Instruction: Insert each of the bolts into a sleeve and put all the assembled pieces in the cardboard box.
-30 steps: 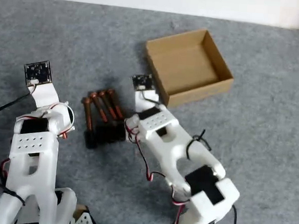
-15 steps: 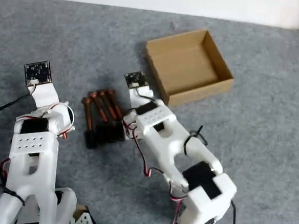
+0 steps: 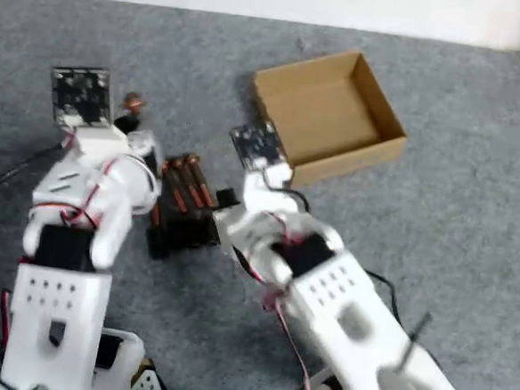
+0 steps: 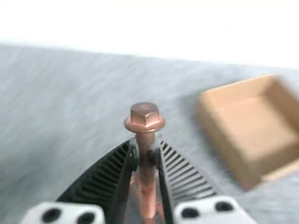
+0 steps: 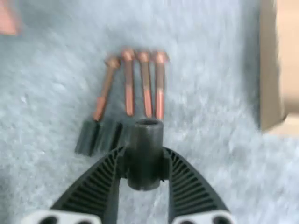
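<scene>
The step in hand looks like mating one bolt with one sleeve in the air, and it calls for lining up two axes. The left hand (image 4: 145,156) pinches a copper bolt (image 4: 144,117) by its shank, with the hex head standing clear beyond the fingertips. The right hand (image 5: 144,161) is clamped around a black sleeve (image 5: 145,140) whose open bore faces away from the wrist. To do it well, bring the sleeve's mouth square to the bolt's axis before closing the gap, then advance slowly. A slight tilt would probably jam the bolt on the rim or twist it in the pinch. The head is the free end, so the shank end may need to be presented instead. How much shank lies behind the fingers cannot be told. The left wrist view gives the pinch on the shank and the cardboard box (image 4: 243,130) off to one side. The right wrist view gives the sleeve's bore and, on the desk (image 5: 56,65) beyond it, four loose bolts (image 5: 145,84) side by side with spare sleeves (image 5: 98,136) at their ends. The high view adds the spacing: the two hands are well apart, with the row of loose parts lying between them.
</scene>
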